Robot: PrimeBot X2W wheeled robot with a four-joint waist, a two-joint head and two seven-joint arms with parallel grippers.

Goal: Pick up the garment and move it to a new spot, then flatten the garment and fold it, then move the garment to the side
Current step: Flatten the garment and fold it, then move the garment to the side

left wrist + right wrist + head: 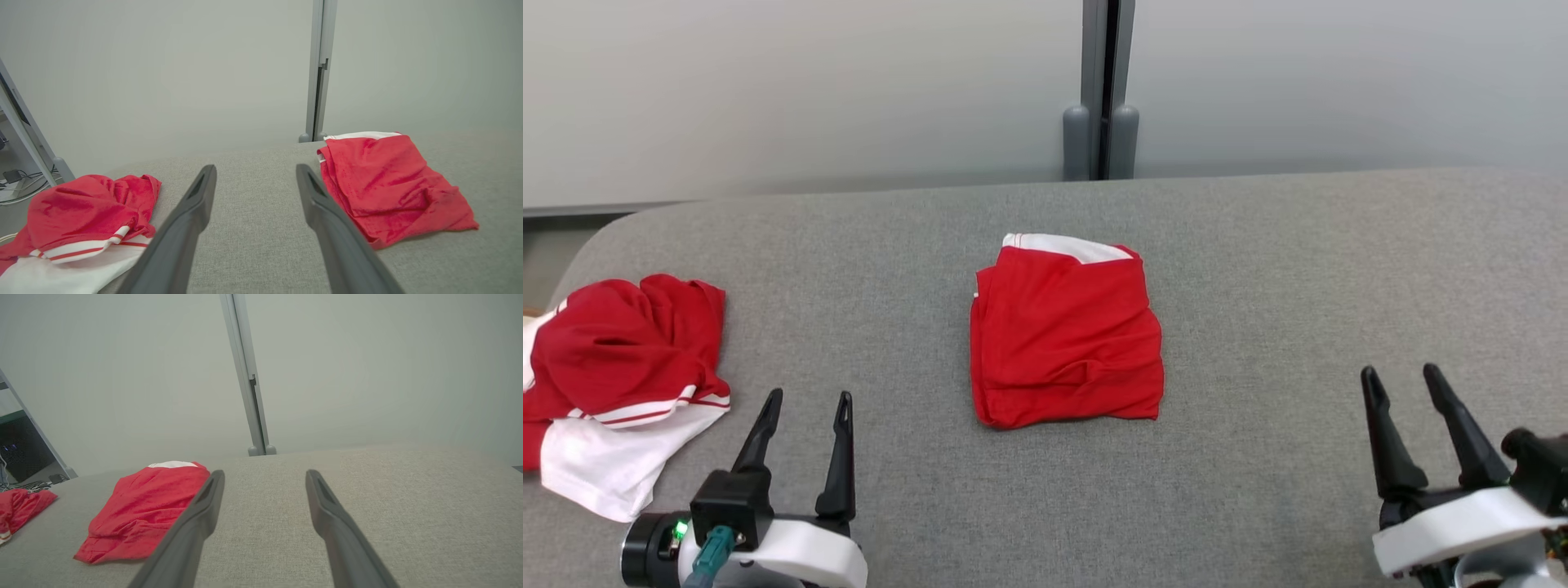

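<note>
Head view: a folded red cloth garment (1066, 335) is seen at the middle of the grey fabric-covered table (1282, 261).
It is flanked by both grippers at the table's near edge, each spread wide and empty. The left gripper (806, 398) is judged slightly nearer than the right gripper (1398, 371). Its white-banded edge is turned to the table's far side. A crumpled red-and-white garment (621, 367) is seen at the table's left end.

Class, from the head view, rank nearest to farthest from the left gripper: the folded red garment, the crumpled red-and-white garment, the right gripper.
1. Crumpled red-and-white garment, just left of the left gripper.
2. Folded red garment, centre.
3. Right gripper, far right.
</note>
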